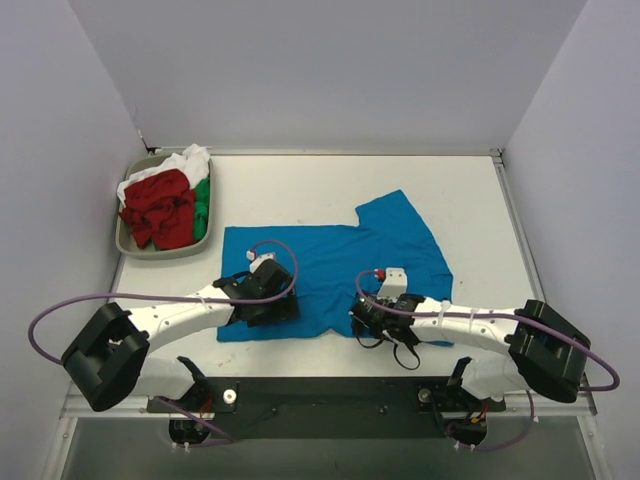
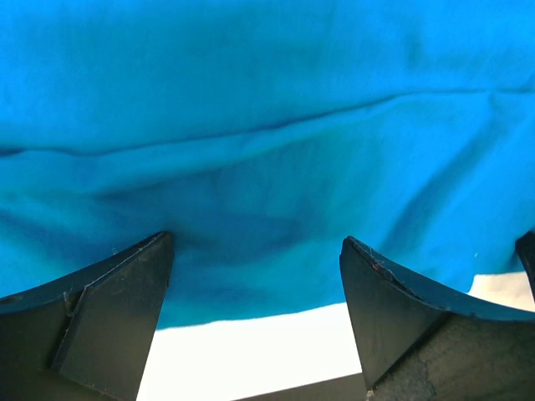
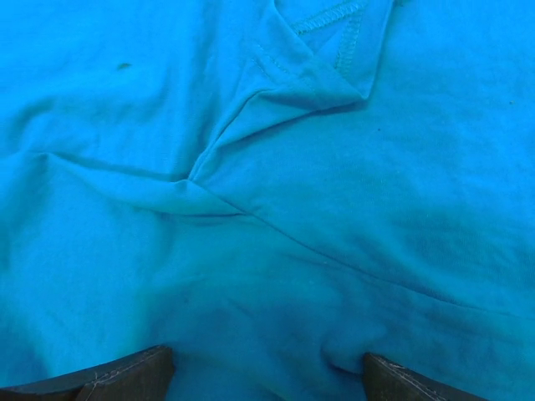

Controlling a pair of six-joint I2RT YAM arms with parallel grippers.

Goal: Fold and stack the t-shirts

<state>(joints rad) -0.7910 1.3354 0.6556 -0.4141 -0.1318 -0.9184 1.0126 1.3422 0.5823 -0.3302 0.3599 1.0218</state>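
Presently: blue t-shirt lies spread on the table, perhaps partly folded (overhead view unclear); red, green and white t-shirts sit heaped unfolded in the tray; left gripper and right gripper hover wide open near its front edge, holding nothing.

White arm links, black joints, purple looping cables, black-fingered left end effector

table: white | blue t-shirt: spread flat, front centre | grey tray: far-left corner
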